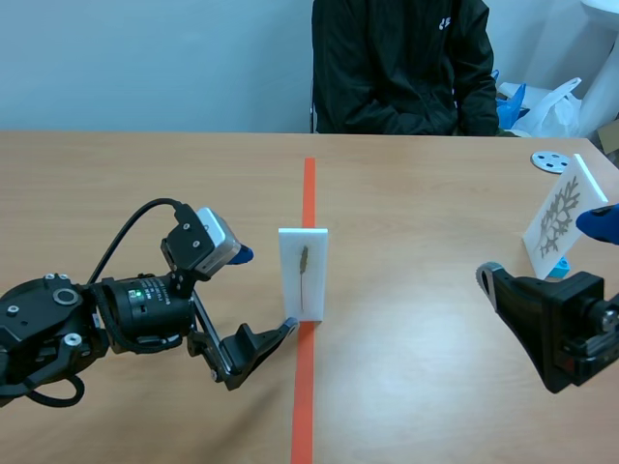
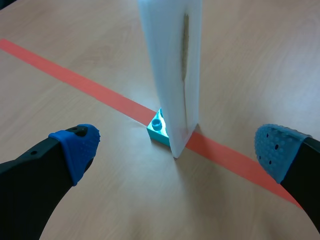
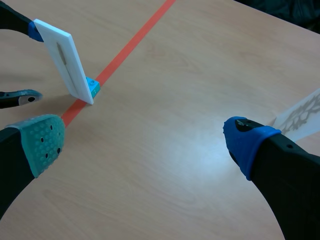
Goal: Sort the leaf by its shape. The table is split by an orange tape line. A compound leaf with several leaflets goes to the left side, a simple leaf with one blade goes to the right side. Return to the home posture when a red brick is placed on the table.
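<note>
The fingers [image 2: 75, 147] of the left gripper [image 2: 175, 147] are spread wide and released, with nothing grasped; the white card [image 2: 170, 75] is framed between them, just ahead, and no contact with it is shown. The card is held upright in a small cyan brick stand [image 2: 159, 127] and is set directly on the orange tape line [image 2: 75, 80], so it belongs to neither side of the bench [image 2: 250, 60] yet. A single slender leaf [image 2: 186, 40] is mounted on its face; it is judged to be a simple leaf, so the right side would be its place. The step in hand is taken to be the approach for the grasp. Next, the fingers would have to be brought in around the card's edges and closed without the stand being tipped. The card would then have to be carried across the line. The fingers [image 3: 42, 142] of the right gripper [image 3: 145, 142] are likewise open and empty above bare bench. A second card [image 1: 559, 217], bearing a many-lobed leaf, is seen standing near that gripper on the right side. A seated person [image 1: 401, 68] is seen across the bench. No red brick is seen.
</note>
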